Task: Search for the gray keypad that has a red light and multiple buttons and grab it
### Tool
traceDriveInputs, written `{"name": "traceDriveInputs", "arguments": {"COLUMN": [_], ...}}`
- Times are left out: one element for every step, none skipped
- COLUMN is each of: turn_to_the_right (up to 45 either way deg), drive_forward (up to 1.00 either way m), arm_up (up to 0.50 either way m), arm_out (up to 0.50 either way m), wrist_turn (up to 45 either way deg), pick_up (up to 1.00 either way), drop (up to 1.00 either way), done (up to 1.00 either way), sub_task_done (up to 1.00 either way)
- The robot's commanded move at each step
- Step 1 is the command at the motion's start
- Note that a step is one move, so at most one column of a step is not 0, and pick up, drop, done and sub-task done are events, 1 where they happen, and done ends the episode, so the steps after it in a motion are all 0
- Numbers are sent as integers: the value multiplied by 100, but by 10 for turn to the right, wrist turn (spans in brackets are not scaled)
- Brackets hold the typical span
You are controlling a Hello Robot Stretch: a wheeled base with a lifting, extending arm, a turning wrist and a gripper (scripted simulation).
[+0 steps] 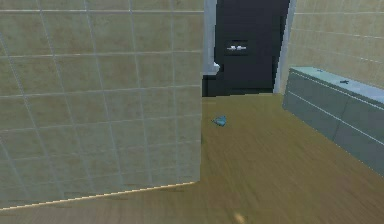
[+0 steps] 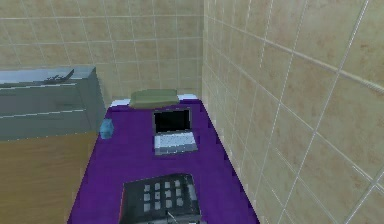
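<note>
Gripper's state cannot be told, nor how it stands to the target, though the search is judged complete, a dark gray buttoned keypad (image 2: 160, 197) lying on the purple bed (image 2: 120, 165) near the laptop (image 2: 173, 131), red light not discernible — the grab is not yet made.

A home bedroom: 1 bed (image 2: 122, 160) with a purple cover, a green pillow (image 2: 152, 97) at its far end and 1 laptop (image 2: 173, 132) lying on it, tiled walls (image 2: 300, 90), wooden floor (image 1: 280, 165), a dark door (image 1: 252, 65).
</note>
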Motion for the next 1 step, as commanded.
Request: {"name": "traceDriveInputs", "arguments": {"turn_to_the_right": [0], "drive_forward": [0], "arm_up": [10], "arm_out": [0], "wrist_turn": [0], "pick_up": [0], "drop": [0], "done": [0], "sub_task_done": [0]}}
